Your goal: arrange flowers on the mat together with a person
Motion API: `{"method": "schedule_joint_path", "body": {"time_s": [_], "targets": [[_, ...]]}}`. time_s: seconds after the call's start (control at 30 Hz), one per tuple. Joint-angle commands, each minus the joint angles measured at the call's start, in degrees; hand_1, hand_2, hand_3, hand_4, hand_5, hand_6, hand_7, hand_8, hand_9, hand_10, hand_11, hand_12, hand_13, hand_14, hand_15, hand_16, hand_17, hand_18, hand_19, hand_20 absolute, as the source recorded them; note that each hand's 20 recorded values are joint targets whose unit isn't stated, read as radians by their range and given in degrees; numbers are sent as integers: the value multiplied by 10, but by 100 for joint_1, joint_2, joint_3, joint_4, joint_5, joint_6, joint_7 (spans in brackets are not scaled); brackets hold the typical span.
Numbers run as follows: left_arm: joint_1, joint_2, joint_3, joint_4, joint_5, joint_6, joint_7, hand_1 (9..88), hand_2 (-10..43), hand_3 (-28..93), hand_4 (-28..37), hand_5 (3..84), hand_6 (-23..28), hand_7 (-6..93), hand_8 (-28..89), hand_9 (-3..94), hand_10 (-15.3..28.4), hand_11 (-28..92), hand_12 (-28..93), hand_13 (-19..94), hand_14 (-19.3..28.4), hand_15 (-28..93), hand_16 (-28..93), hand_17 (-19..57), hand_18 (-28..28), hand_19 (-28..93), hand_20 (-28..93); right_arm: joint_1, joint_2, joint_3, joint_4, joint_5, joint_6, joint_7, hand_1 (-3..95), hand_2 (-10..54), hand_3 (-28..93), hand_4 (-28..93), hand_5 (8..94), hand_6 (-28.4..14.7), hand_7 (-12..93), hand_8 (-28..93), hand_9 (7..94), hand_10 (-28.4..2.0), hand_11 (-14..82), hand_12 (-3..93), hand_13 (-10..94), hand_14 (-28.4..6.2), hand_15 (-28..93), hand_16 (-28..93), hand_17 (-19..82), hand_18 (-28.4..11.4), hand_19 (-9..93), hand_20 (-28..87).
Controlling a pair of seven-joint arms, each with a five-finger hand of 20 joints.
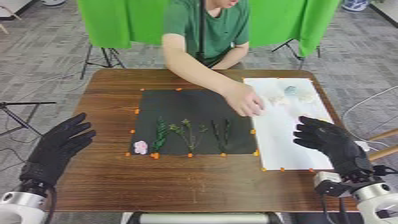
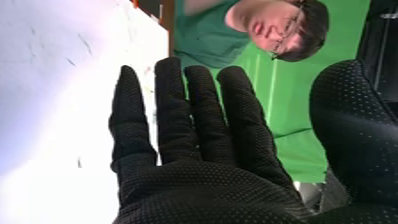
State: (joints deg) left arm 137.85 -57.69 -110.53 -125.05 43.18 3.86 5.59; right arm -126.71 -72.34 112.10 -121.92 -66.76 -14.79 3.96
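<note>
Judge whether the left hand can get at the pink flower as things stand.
Probably yes: the open left hand has nothing between it and the pink flower at the near left corner of the black mat, and the person's hand is by the mat's right edge.

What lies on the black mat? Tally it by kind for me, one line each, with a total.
Pink flower: 1
Leafy green stem: 1
Branching sprig: 1
Slim dark stems: 2
Total: 5

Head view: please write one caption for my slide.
A person's hand reaches over the black mat with green stems and one pink flower.
</note>
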Motion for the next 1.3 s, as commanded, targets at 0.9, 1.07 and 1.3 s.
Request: {"method": "schedule_joint_path", "body": {"time_s": [0.9,1.07,1.3], "targets": [[-112,79,103,54,15,-264,-81,285,-12,698,-252,338,51,174,-90,297,123,194,183,253,163,309,0,-61,217,473,62,-199,-134,-17,-83,-40,55,-15,238,2,842,-233,458,-48,159,-85,440,-138,106,234,377,-115,197,305,142,-196,419,273],[-158,149,101,54,15,-227,-91,285,-13,698,-252,338,51,173,-89,297,123,192,182,253,163,309,1,-62,218,473,63,-60,-113,-99,-45,-48,-44,-6,238,2,843,-234,458,-48,159,-85,441,-137,108,235,379,-114,199,303,142,-197,421,272],[2,108,35,-2,0,-132,-77,284,-12,697,-252,338,51,173,-89,297,123,193,182,252,163,311,2,-62,218,473,64,77,28,-136,11,-44,14,1,239,1,844,-234,458,-48,159,-85,441,-137,109,235,380,-114,199,301,142,-196,421,270]]}}
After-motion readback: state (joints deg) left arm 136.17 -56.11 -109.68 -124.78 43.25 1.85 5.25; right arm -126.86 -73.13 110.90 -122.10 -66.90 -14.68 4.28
